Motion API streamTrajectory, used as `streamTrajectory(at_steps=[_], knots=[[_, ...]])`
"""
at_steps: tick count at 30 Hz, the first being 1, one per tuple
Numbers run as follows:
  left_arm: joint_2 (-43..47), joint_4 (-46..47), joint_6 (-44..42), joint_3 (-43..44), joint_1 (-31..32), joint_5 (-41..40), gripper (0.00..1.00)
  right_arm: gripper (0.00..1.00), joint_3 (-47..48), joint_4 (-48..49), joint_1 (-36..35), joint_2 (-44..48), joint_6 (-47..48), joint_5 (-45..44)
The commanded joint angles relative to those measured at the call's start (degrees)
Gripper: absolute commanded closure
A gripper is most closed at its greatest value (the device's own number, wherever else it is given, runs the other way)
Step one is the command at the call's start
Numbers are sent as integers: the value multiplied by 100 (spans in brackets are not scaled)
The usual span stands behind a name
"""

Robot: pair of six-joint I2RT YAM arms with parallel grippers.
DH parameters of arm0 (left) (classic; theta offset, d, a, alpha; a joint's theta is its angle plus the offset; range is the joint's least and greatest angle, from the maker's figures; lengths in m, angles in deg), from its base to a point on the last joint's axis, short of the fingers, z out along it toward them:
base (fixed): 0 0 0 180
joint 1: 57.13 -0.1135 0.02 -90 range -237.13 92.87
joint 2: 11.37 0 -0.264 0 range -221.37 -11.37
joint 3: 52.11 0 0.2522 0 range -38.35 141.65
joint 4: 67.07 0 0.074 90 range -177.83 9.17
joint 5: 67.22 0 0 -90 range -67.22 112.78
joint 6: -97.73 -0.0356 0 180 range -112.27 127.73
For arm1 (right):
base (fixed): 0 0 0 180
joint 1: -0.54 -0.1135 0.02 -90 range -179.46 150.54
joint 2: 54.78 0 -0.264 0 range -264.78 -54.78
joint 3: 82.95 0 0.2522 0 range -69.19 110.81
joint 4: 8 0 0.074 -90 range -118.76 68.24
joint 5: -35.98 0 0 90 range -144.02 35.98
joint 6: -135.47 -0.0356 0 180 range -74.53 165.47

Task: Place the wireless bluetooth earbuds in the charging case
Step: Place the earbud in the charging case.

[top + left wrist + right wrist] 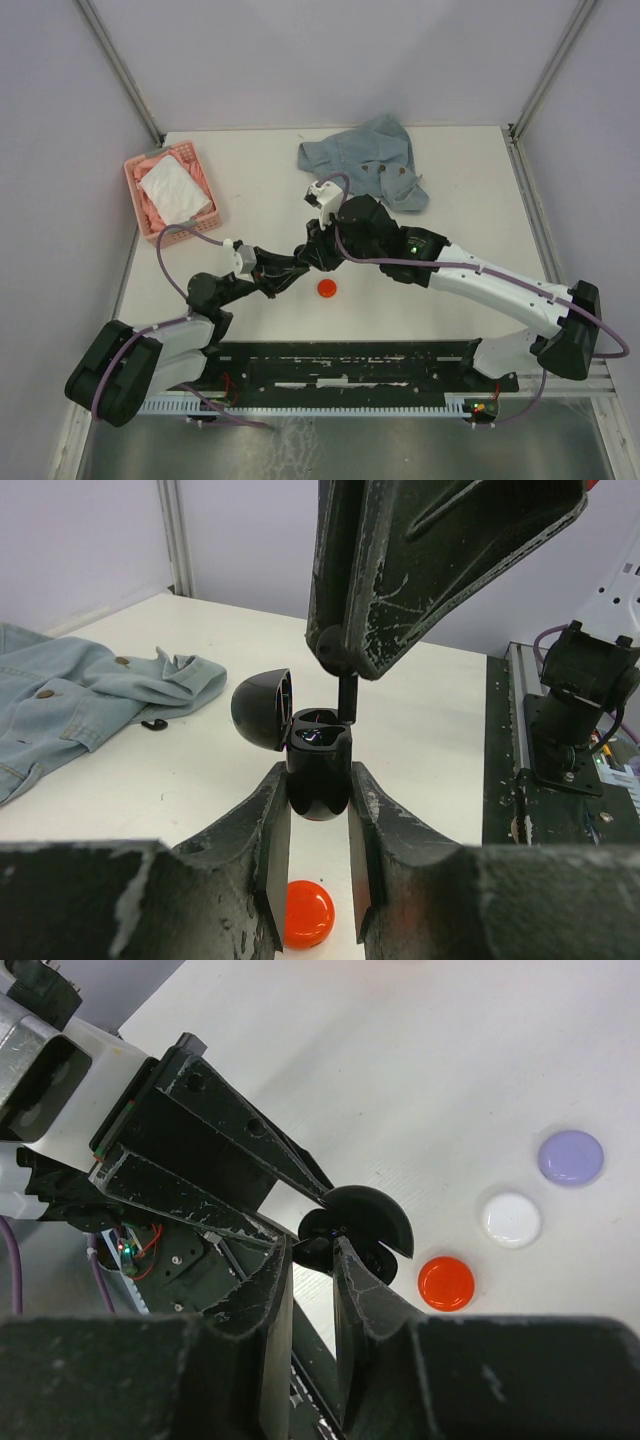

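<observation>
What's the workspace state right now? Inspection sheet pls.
Surface: white table, no damage seen.
Job's things: black case, lid open, held in left gripper; black earbud at its opening, under right gripper; red case, white case and lilac case shut, on the table.
Clutter: denim garment; pink basket holding white cloth; small black item beside the denim, too small to identify.
Grippers: left shut on black case; right shut on black earbud.
Cables: purple cables along both arms.
Surroundings: pale walls, metal frame posts.
</observation>
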Motion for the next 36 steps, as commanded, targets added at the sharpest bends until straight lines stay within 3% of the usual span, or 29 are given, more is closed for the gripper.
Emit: streamTrajectory(at_steps=[1,26,29,36], knots=[[50,323,-109,140,43,105,97,87,135,278,9,-77,-39,32],[222,185,-213,70,54,-185,97,87,197,-74,-6,-198,-8,-5],[219,179,-213,70,52,-193,97,83,179,-57,-22,-250,-56,22],[163,172,-214,83,57,-233,97,61,193,15,-19,-117,-85,108]])
